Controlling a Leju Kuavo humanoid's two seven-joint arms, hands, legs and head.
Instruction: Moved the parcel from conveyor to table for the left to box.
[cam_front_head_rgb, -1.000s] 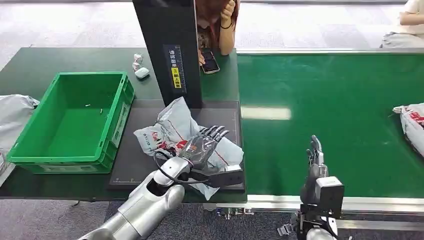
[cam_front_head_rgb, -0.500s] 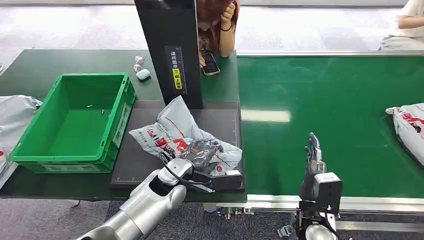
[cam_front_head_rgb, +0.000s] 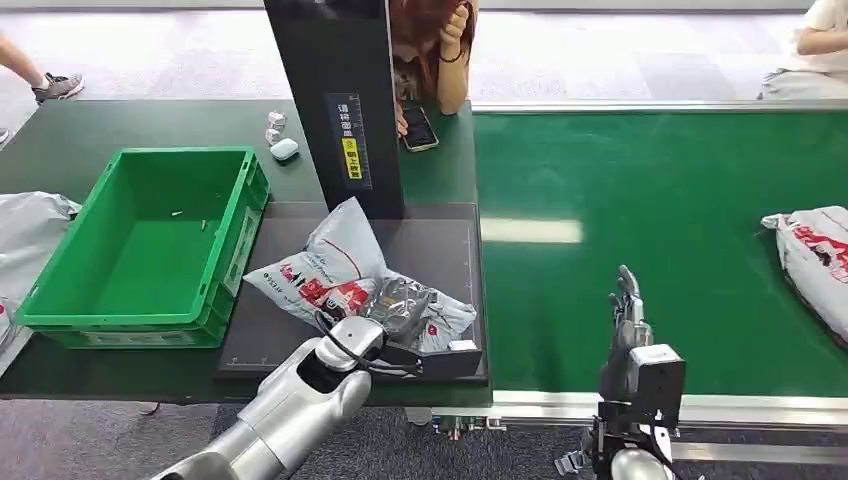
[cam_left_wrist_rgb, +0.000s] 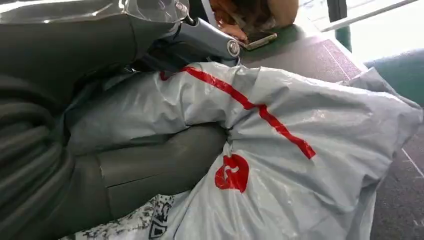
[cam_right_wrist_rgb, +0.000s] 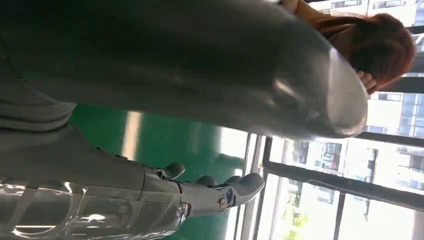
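Head view: left hand (cam_front_head_rgb: 398, 303) closed on the grey parcel (cam_front_head_rgb: 340, 270) on the dark mat (cam_front_head_rgb: 440, 250), parcel's long axis running left toward the green crate (cam_front_head_rgb: 60, 290); right hand (cam_front_head_rgb: 626, 300) empty, fingers straight, well apart.

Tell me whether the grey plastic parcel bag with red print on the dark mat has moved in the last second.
Yes. The grey plastic parcel bag, gripped by the left hand, has slid toward the green plastic crate and away from the green conveyor belt.
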